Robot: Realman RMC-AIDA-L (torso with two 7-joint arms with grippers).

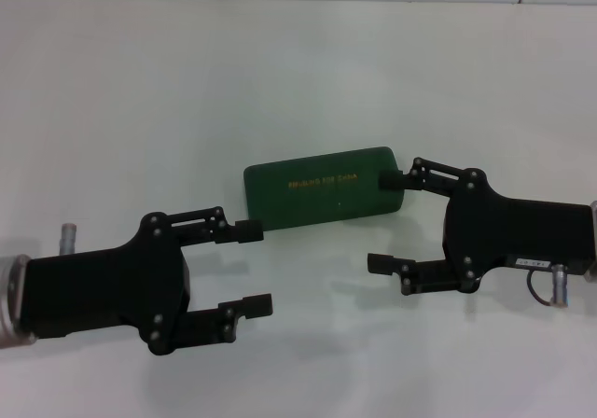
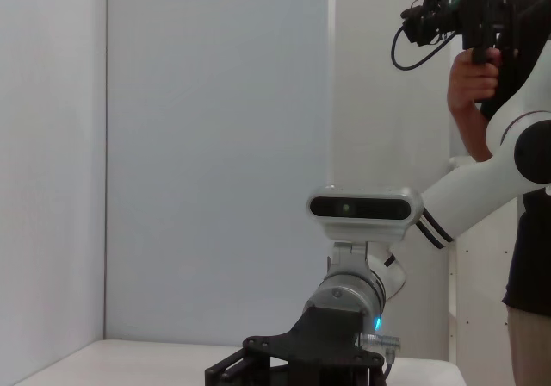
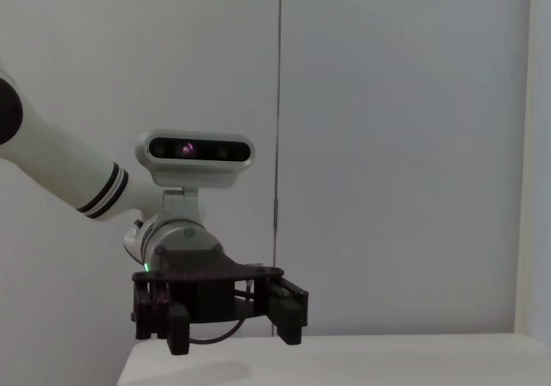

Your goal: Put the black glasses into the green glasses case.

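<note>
Both arms reach in well above the white table [image 1: 121,91], each lying nearly flat with its fingers aimed at the middle. The left gripper [image 1: 250,269] comes in from 8 o'clock, its black body stretched above the tabletop; the right gripper [image 1: 389,222] comes in from 3 o'clock, mirrored against it. Between them, just past centre toward 12 o'clock, lies the green glasses case [image 1: 322,187], lid shut, gold lettering facing up, long side running roughly 9 to 3 with a slight tilt. The black glasses do not show anywhere in these views. The left gripper's jaws are spread wide and carry nothing; its far finger hovers well above the table, overlapping the case's near-left corner in the head view, while the near finger hangs over bare table. The right gripper's jaws are spread wider and also empty; its far fingertip [image 1: 390,181] hovers well above the case's right end, the near one well clear of it over the table. From the left wrist camera, the right arm's camera bar and black gripper [image 2: 293,364] show across the table, and a person [image 2: 516,145] stands at 2 o'clock holding a camera rig. From the right wrist camera, the left arm's gripper [image 3: 228,313] shows over the table edge.
</note>
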